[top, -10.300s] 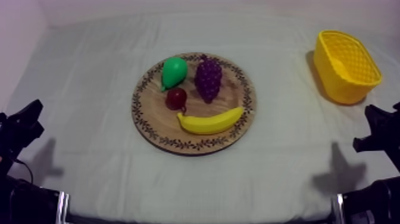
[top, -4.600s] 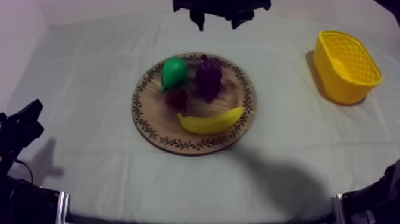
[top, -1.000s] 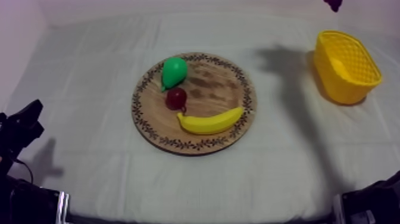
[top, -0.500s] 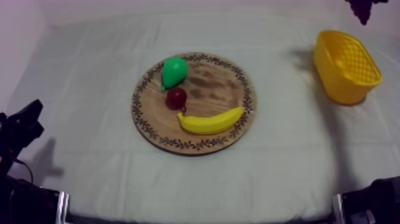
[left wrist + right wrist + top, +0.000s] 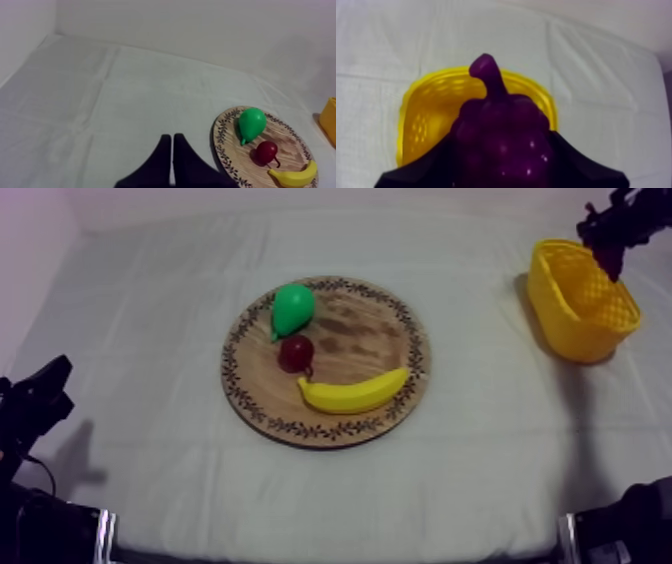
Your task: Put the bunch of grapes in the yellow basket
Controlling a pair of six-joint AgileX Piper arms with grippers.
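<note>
My left gripper [image 5: 172,140] sits at 8 o'clock, jaws pressed together on nothing. Mid-table, the board [image 5: 375,338] holds pear [image 5: 292,308], small red fruit [image 5: 296,353], banana [image 5: 352,393]. Out at 2 o'clock my right gripper [image 5: 608,233] pinches the grapes [image 5: 501,140] — hanging over the basket [image 5: 580,313].

Pear [image 5: 292,308] beside small red fruit [image 5: 296,353]; banana [image 5: 353,393] near.

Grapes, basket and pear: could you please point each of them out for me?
grapes [image 5: 501,135], right wrist view, middle of the bunch
basket [image 5: 551,313], top view, its outer side wall
pear [image 5: 292,308], top view, middle of its body
</note>
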